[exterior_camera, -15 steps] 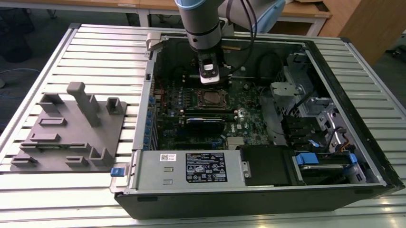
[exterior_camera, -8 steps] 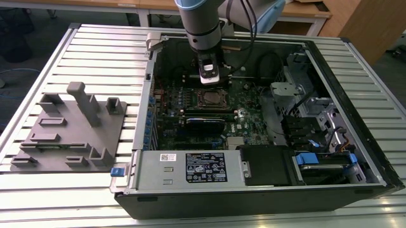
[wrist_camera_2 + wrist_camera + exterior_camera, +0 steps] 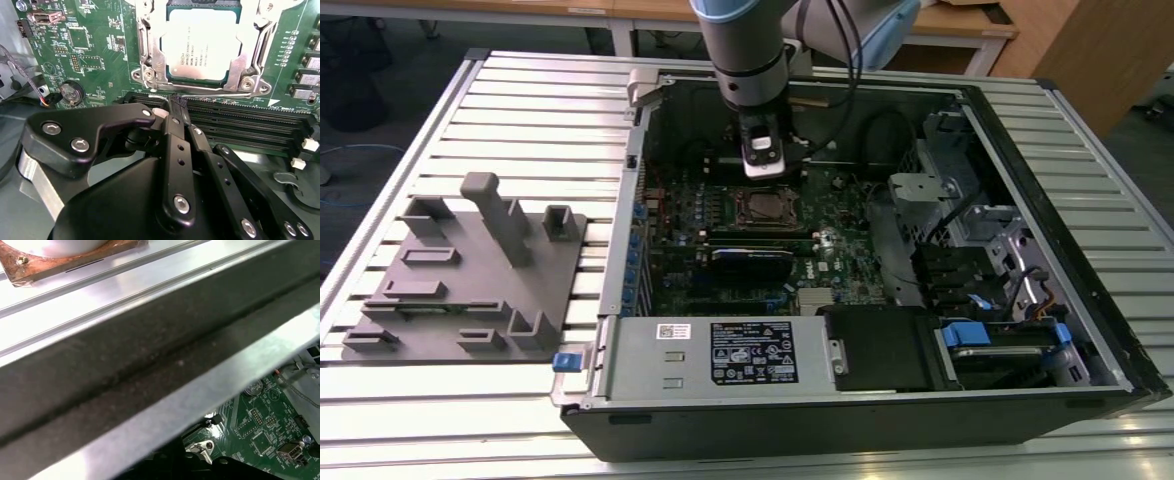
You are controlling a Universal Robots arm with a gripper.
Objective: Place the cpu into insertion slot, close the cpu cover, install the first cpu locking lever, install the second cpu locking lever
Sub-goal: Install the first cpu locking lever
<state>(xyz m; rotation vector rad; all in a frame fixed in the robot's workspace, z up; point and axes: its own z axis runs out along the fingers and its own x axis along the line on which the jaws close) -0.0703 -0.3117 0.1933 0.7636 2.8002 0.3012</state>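
Observation:
The cpu (image 3: pixel 200 42) lies flat in the insertion slot (image 3: pixel 763 208) on the green motherboard, its silver-grey top showing. The cpu cover (image 3: pixel 150 47) is folded down around it as a silver frame. A thin wire locking lever (image 3: pixel 215 92) runs along the socket edge nearest my gripper. My gripper (image 3: pixel 177 102) has its black fingers (image 3: pixel 172 135) pressed together, with the tips right at that lever wire. They do not pinch the wire; whether they touch it I cannot tell. In the exterior view the gripper (image 3: pixel 765 172) hangs inside the case just behind the socket.
Black memory slots (image 3: pixel 250 122) lie under the gripper's fingers, beside the socket. A coin cell (image 3: pixel 71 92) sits on the board. The case rim (image 3: pixel 150 365) is close to the wrist. A grey power supply (image 3: pixel 720 350) is at the front, and a grey fixture plate (image 3: pixel 467 270) lies on the table.

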